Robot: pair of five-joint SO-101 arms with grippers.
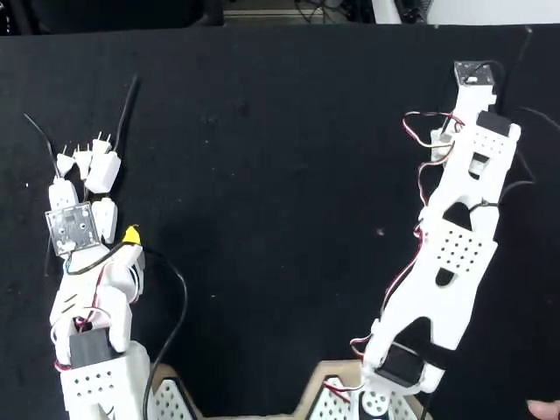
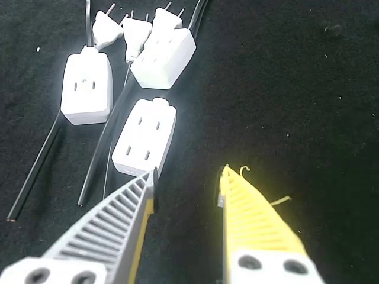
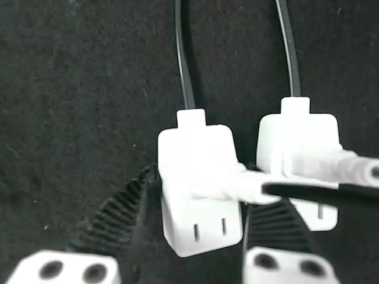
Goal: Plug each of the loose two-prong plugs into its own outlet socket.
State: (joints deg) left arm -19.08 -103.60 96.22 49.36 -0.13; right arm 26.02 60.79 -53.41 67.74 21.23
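Three white outlet blocks lie at the table's left: one (image 2: 86, 89) on a black cord, one (image 2: 163, 56) beside it and one (image 2: 145, 137) nearest my left gripper (image 2: 188, 176). The left gripper is open and holds nothing, and its grey fingertip (image 2: 149, 180) is almost at that nearest block. Three loose two-prong plugs (image 2: 135, 31) lie just beyond the blocks (image 1: 83, 157). At the far right my right gripper (image 3: 198, 236) is part open around a white outlet block (image 3: 198, 177) that has a plug (image 3: 249, 186) in it. A second block (image 3: 299, 148) beside it also carries a plug (image 3: 340, 165).
Black cords (image 2: 35, 171) run from the left blocks toward the left arm (image 1: 96, 315). Two cords (image 3: 180, 53) lead away from the right-hand blocks. The right arm (image 1: 459, 236) stretches along the table's right side. A black cable (image 1: 179, 302) loops beside the left arm's base.
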